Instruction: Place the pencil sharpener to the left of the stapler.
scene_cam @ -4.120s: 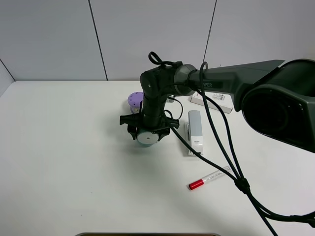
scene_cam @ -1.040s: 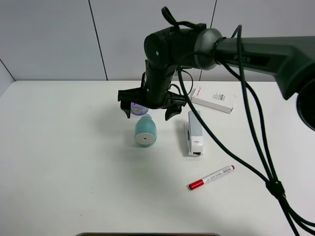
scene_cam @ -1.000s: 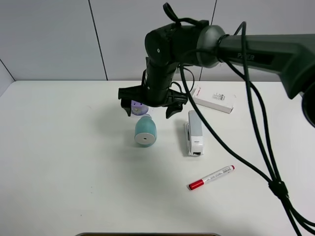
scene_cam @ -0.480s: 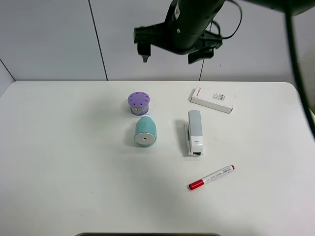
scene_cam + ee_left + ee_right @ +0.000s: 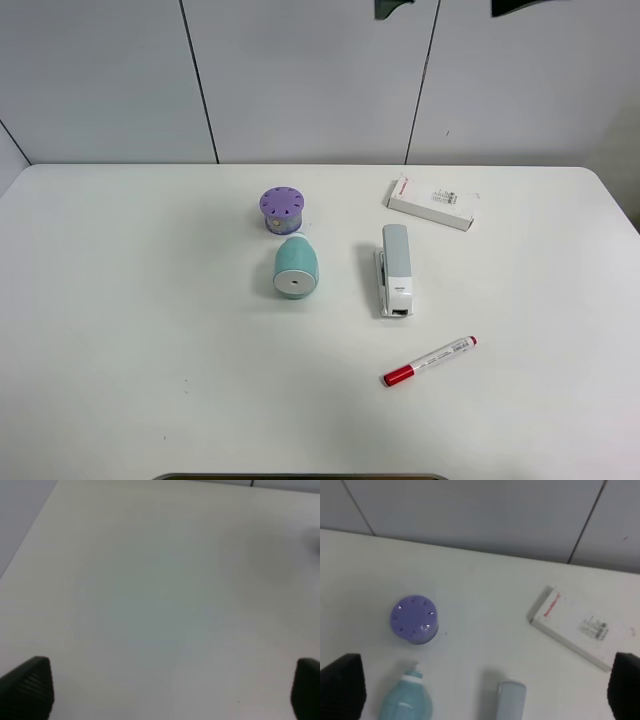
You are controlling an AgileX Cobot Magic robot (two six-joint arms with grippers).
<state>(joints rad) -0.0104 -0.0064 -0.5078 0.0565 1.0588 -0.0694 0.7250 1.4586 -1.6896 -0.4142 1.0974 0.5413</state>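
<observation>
From high up, the sharpener (image 5: 296, 270) lies on the desk (image 5: 130, 330) left of the stapler (image 5: 395, 268) — a barrel, so I judge a nudge could roll it.

My left hand (image 5: 165, 687) is spread wide over bare desk.

My right hand (image 5: 485, 692) is spread wide too, sharpener (image 5: 406, 700) and stapler (image 5: 510, 700) below it; the box (image 5: 581, 627) carries red print — unreadable.

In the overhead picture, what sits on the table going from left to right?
Purple container, teal pencil sharpener just in front of it, then stapler, red-capped marker, white box. The first two overlap in position, as do the last two.
</observation>
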